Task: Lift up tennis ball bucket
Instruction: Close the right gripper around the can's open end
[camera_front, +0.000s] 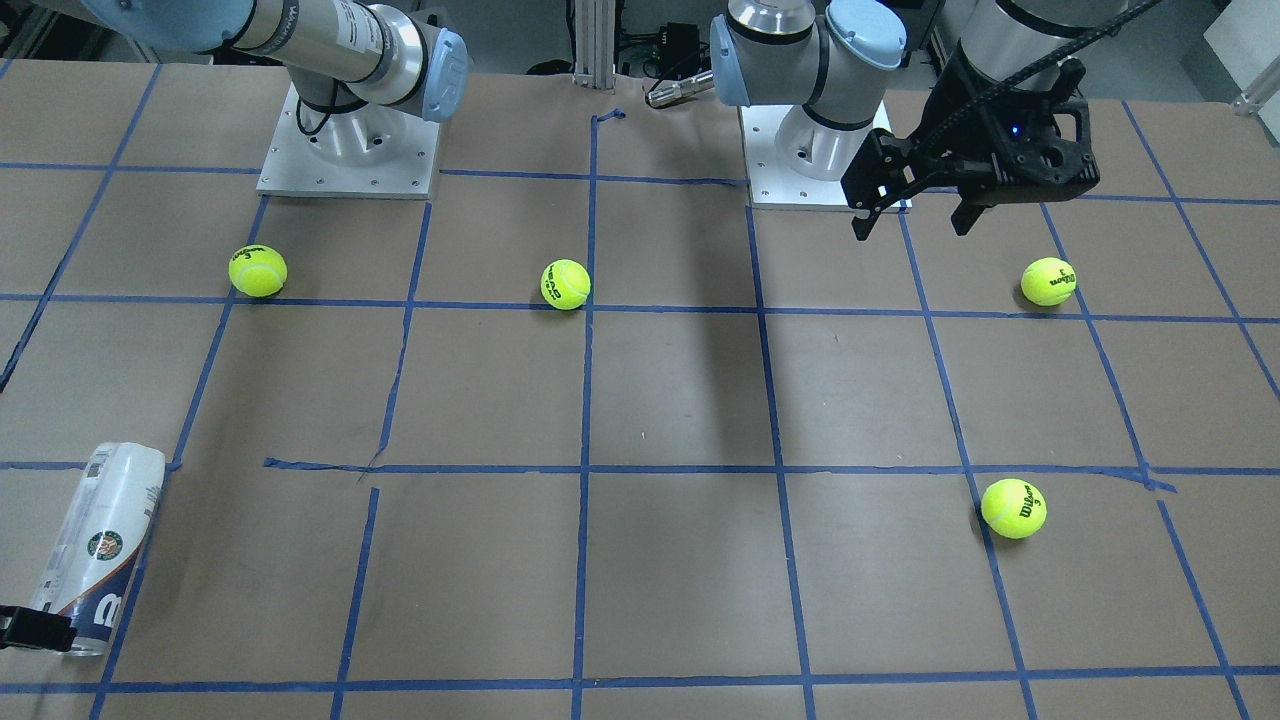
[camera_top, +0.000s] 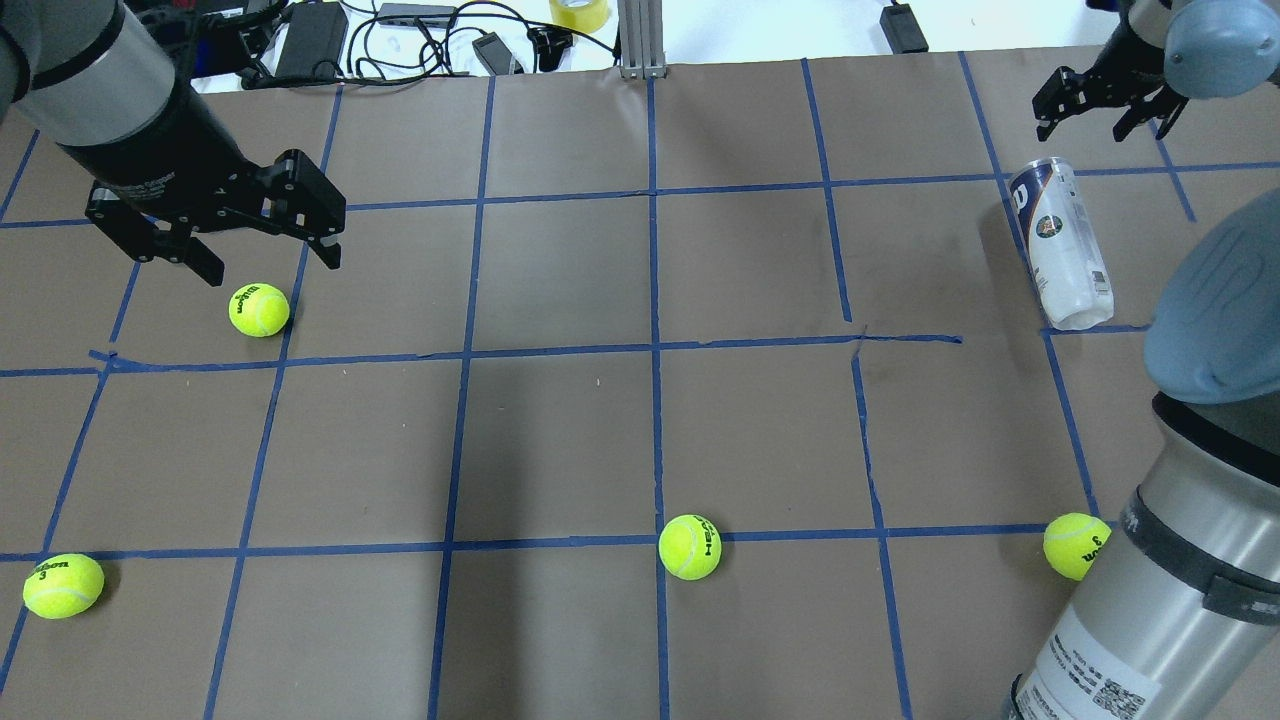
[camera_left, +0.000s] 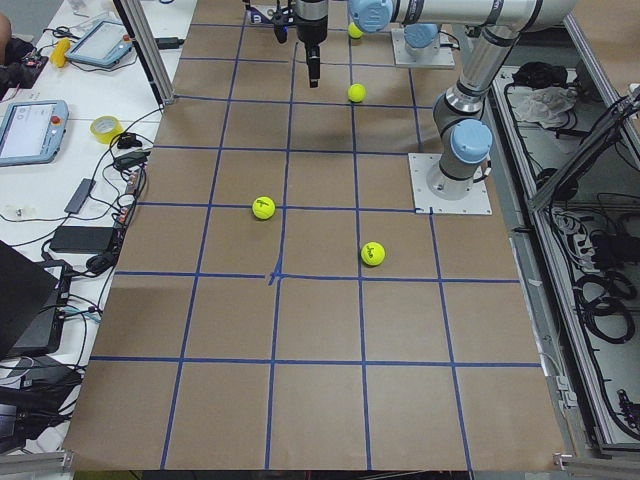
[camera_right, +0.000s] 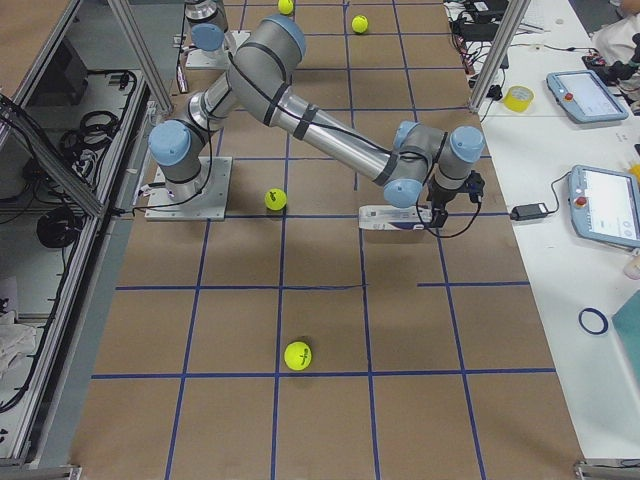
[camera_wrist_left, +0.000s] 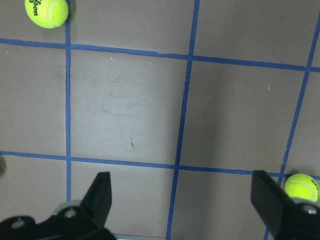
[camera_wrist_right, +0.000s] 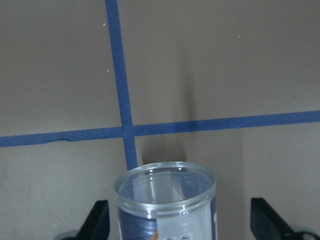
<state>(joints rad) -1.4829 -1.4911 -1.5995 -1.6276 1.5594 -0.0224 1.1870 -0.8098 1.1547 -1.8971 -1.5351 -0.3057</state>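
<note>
The tennis ball bucket (camera_top: 1062, 245), a clear can with a white and navy label, lies on its side on the brown table at the robot's far right. It also shows in the front-facing view (camera_front: 95, 545) and the exterior right view (camera_right: 392, 217). My right gripper (camera_top: 1098, 105) is open and sits at the can's far end. In the right wrist view the can's open rim (camera_wrist_right: 165, 180) lies between the spread fingers (camera_wrist_right: 97, 220), which do not touch it. My left gripper (camera_top: 268, 262) is open and empty, hovering above the table, to one side of a tennis ball (camera_top: 259, 309).
Three other tennis balls lie on the table: near left (camera_top: 63, 585), near middle (camera_top: 690, 546) and near right (camera_top: 1075, 546), beside my right arm's forearm (camera_top: 1160, 590). Cables and a tape roll (camera_top: 578, 12) lie beyond the far edge.
</note>
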